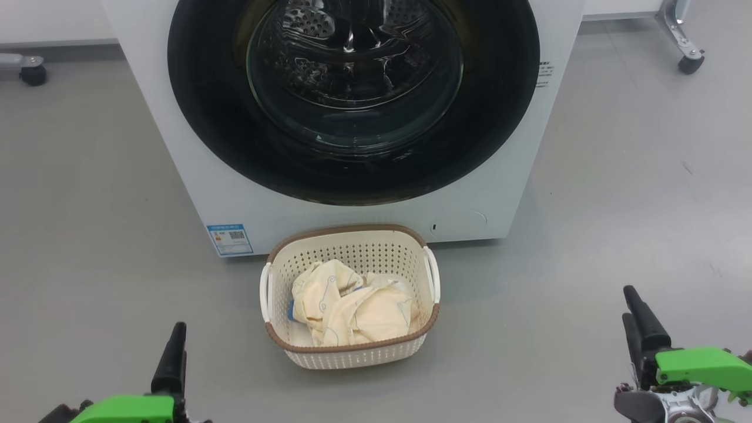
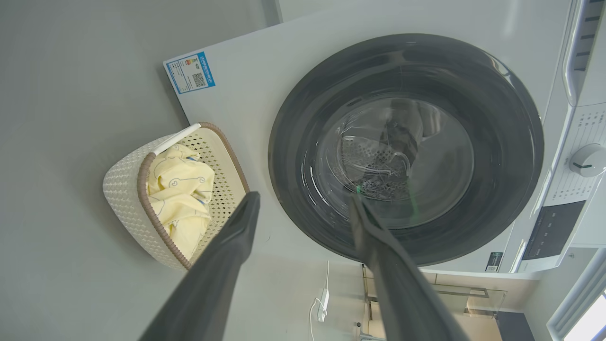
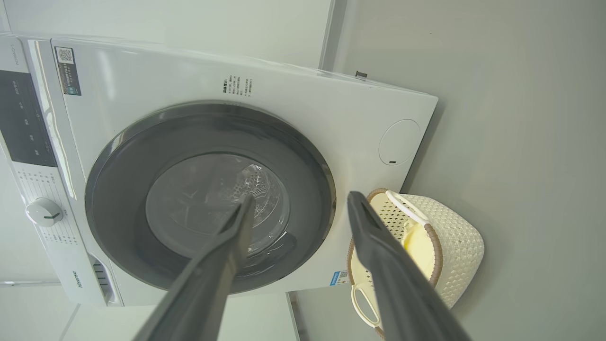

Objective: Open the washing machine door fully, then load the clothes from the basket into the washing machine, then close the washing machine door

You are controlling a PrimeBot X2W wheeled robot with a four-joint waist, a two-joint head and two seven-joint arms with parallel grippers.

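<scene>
door shut, laundry waiting
one round glass door [image 1: 352, 88] with a glossy black rim, closed on the white front-loading washing machine [image 1: 264, 217], looks stiff and slick: hook its edge. one cream perforated plastic basket [image 1: 358, 355] just in front holds one soft, light cream-yellow bundle of clothes [image 1: 349, 305]. left gripper [image 2: 304, 196] and right gripper [image 3: 299, 196] gape empty.

Grey floor [image 1: 88, 235] all round me, smooth, soft sheen, light even. A few dark scuffs [image 1: 686, 167] on it to my right. Far left, a black caster [image 1: 32, 75]. Far right, another caster [image 1: 691, 63] under a metal leg [image 1: 675, 29]. White wall [image 1: 53, 20] at the back w/ a grey strip along its foot. Left wrist cam: white power strip [image 2: 323, 303] w/ cable, a glass-panelled unit [image 2: 454, 303] w/ pale wood frame near it, bright window [image 2: 592, 327] in the pic's corner.
</scene>
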